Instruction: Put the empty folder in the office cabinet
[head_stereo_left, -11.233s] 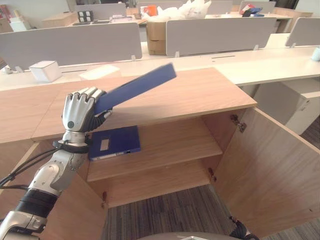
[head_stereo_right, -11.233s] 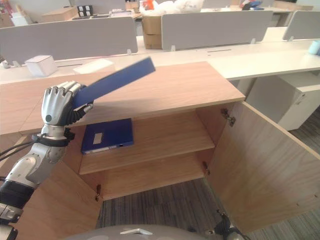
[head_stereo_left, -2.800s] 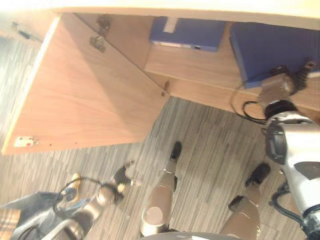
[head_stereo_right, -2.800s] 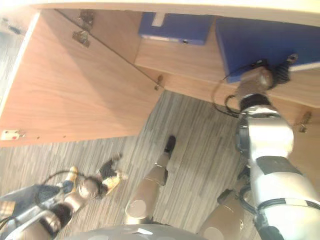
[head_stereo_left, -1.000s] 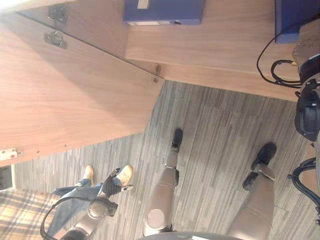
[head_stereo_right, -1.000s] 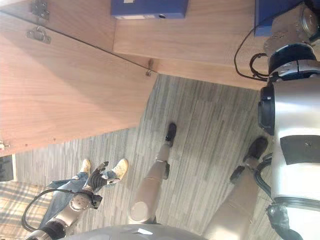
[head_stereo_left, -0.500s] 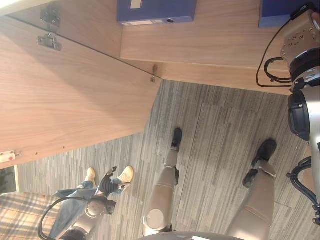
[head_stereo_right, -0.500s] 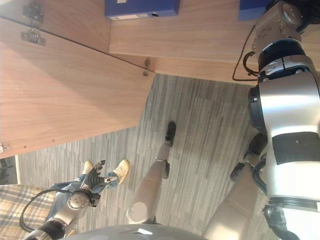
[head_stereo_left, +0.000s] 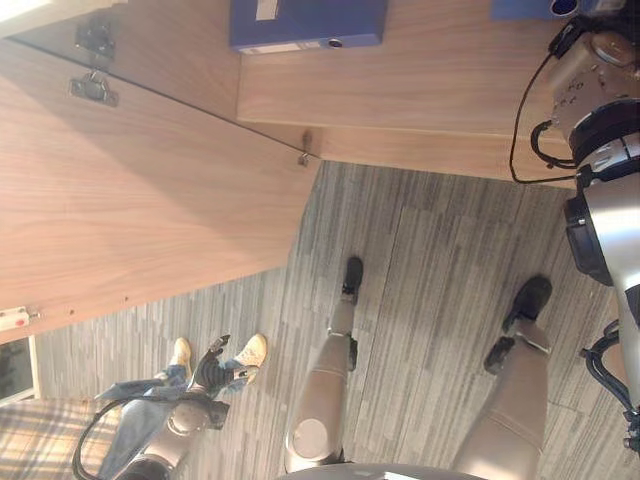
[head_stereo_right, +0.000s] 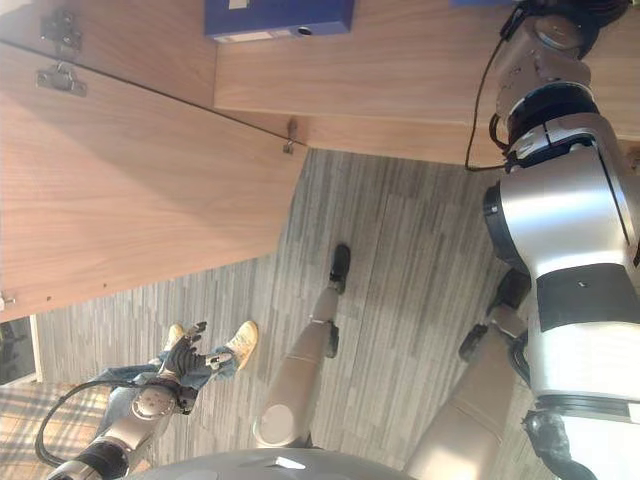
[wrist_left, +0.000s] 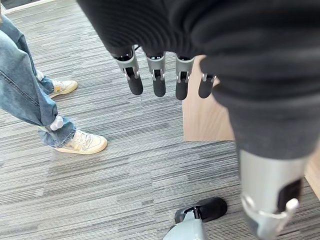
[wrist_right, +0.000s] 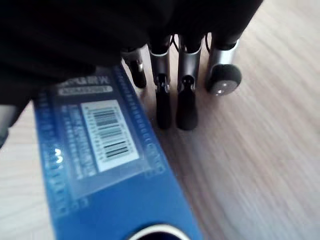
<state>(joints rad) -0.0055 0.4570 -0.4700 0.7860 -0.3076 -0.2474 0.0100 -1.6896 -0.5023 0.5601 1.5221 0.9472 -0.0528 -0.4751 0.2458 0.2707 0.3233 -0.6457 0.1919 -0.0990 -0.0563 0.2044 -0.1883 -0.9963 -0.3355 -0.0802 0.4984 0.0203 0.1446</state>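
Your blue cardboard folder (wrist_right: 112, 185) lies flat on the wooden cabinet shelf (wrist_right: 260, 150), with your right hand (wrist_right: 182, 75) just beside its edge, fingers opening to let it go. A second blue folder (head_stereo_left: 305, 22) sits further along the shelf. Your left hand (wrist_left: 157, 75) hangs slack-fingered over grey carpet (wrist_left: 115, 175) beside the open wooden door (head_stereo_left: 140, 200).

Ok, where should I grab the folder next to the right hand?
Probably the narrow labelled spine of the folder, pinched across its width from the cabinet's open front. That edge faces the right hand, whose straight fingers are right beside it.
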